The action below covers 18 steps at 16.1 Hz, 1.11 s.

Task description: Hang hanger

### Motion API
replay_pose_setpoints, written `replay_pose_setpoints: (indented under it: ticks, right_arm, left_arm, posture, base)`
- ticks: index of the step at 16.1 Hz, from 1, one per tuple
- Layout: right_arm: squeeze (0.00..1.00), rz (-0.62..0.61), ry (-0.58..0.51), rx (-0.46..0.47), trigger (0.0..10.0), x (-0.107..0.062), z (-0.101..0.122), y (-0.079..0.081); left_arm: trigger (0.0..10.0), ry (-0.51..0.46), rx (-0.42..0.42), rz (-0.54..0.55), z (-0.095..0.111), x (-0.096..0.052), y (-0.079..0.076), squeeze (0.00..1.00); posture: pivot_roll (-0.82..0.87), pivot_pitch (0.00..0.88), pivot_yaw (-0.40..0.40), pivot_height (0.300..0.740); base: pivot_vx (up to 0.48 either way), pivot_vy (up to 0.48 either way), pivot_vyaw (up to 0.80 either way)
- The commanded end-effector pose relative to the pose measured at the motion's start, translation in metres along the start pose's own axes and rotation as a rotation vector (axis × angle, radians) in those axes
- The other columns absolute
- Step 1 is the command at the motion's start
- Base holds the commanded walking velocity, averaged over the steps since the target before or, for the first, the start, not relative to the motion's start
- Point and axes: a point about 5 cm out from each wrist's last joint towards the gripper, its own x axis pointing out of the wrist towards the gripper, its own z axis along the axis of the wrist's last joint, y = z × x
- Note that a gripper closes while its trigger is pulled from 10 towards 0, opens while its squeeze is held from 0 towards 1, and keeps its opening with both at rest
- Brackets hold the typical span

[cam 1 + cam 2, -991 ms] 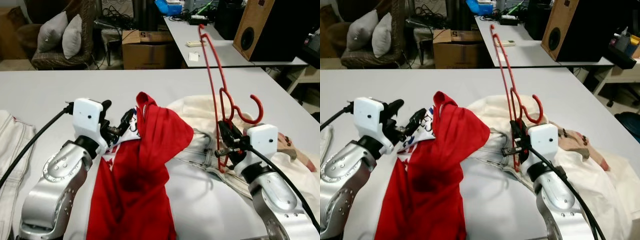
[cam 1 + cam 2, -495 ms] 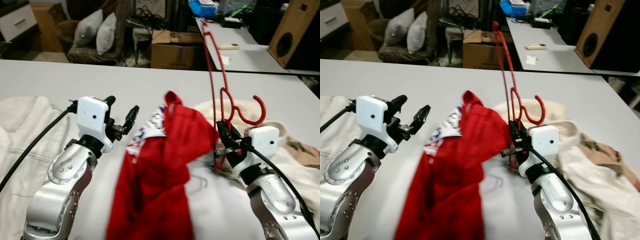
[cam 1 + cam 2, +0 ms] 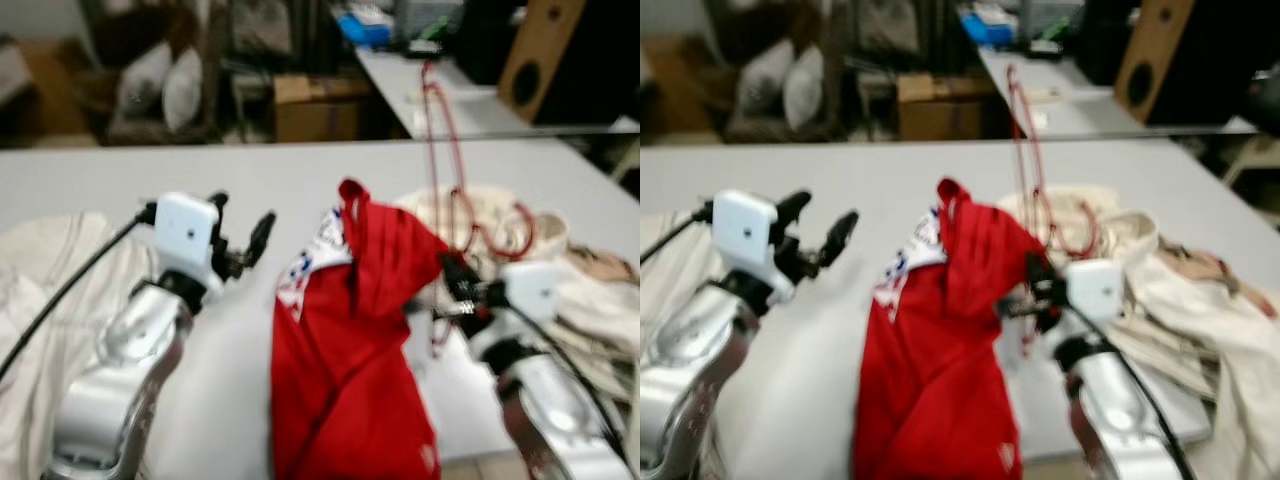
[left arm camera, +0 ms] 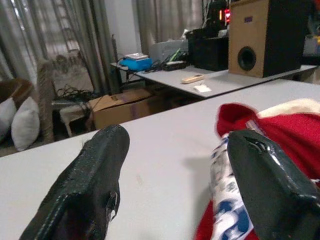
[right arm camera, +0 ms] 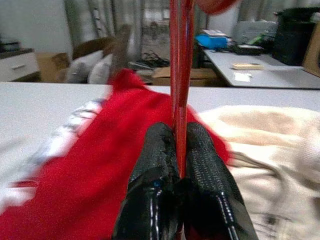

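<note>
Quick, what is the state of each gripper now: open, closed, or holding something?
Left gripper: open, holding nothing, beside the red shirt.
Right gripper: closed on the red hanger, which stands upright.

hanger [image 5: 180,75]: red wire
garment [image 3: 350,350]: bright red, with a white panel printed in blue and red at its neck
heaped clothes [image 3: 590,300]: cream and off-white
cloth at the robot's left [image 3: 40,290]: off-white
surface [image 3: 250,170]: pale grey
left end effector [image 4: 175,170]: black fingers
right end effector [image 5: 180,150]: black fingers
arms [image 3: 115,380]: silver, white wrist housings
speaker [image 4: 262,37]: tan wood, black cone
cardboard box [image 3: 315,105]: brown
cushions [image 3: 165,85]: grey
</note>
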Motion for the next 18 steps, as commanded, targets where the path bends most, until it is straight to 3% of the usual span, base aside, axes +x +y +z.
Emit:
replay_pose_setpoints:
  ticks: [1,12,18]
  right_arm:
    - [0.0,-0.006,-0.012,-0.011,10.0,-0.0003,0.0043,-0.004]
    - [0.0,0.012,-0.01,-0.014,10.0,0.0006,0.0031,-0.0036]
    - [0.0,0.001,-0.008,-0.007,10.0,0.0012,0.0026,-0.004]
  left_arm:
    - [10.0,-0.006,0.002,-0.007,0.0024,0.0005,-0.0029,0.0]
    - [10.0,0.0,0.0,-0.012,0.0007,-0.0022,-0.0043,0.0]
    - [10.0,-0.001,0.037,-0.041,0.0016,-0.0028,-0.0079,0.0]
  posture:
    - [0.03,0.0,-0.003,0.74]
    - [0.05,0.0,-0.013,0.74]
    - [0.05,0.0,-0.011,0.74]
  base:
    - [0.0,0.368,0.0]
    - [0.0,0.354,0.0]
    - [0.0,-0.462,0.0]
